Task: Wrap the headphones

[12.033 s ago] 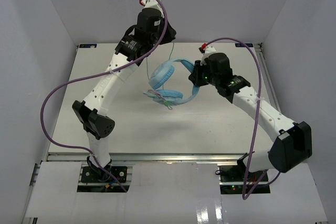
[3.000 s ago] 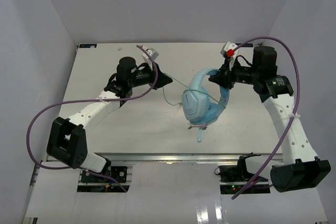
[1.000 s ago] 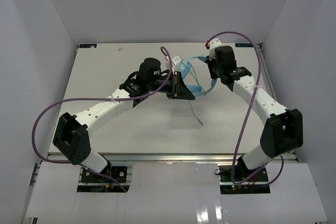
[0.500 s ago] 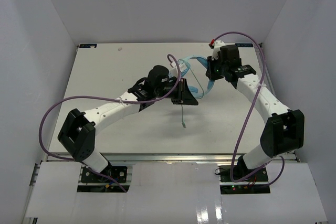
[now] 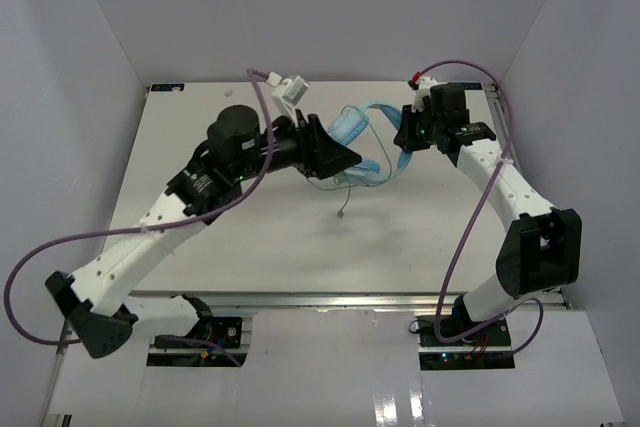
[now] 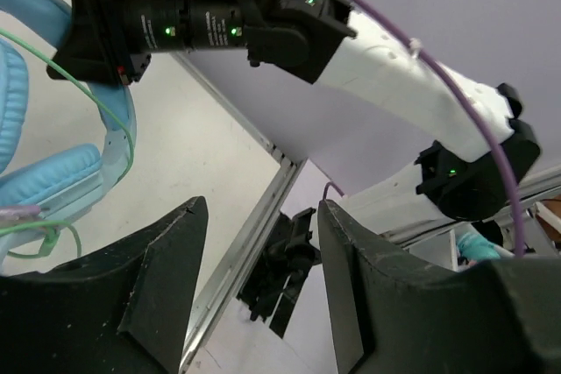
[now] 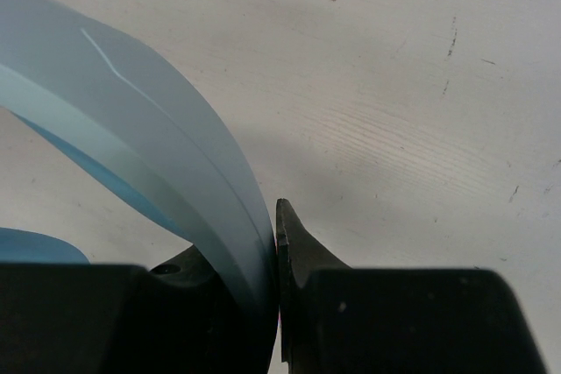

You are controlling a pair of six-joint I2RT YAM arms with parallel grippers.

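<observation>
Headphones: the light blue over-ear headphones with padded earcups (image 5: 350, 128) are hanging in the air over the far half of the tabletop (image 5: 250, 247), a little right of its middle, not resting on it.
Right fingers: the right fingers (image 7: 302, 256) are pinching the blue headband (image 7: 175, 172) between them and seem to be carrying the whole weight.
Left fingers: the left fingers (image 6: 158, 295) are standing wide apart just beside the earcups, with nothing showing between them.
Cable: the thin pale green cable (image 5: 343, 212) is lying in a few loose strands across the headband and an earcup in the left wrist view. Its plug end is dangling free towards the centre of the tabletop.
Done: judging by those strands, some turns are already sitting round the headphones.
Left to do: the hanging tail is probably waiting to be wound on and secured.
Containers: none is showing in any view.
</observation>
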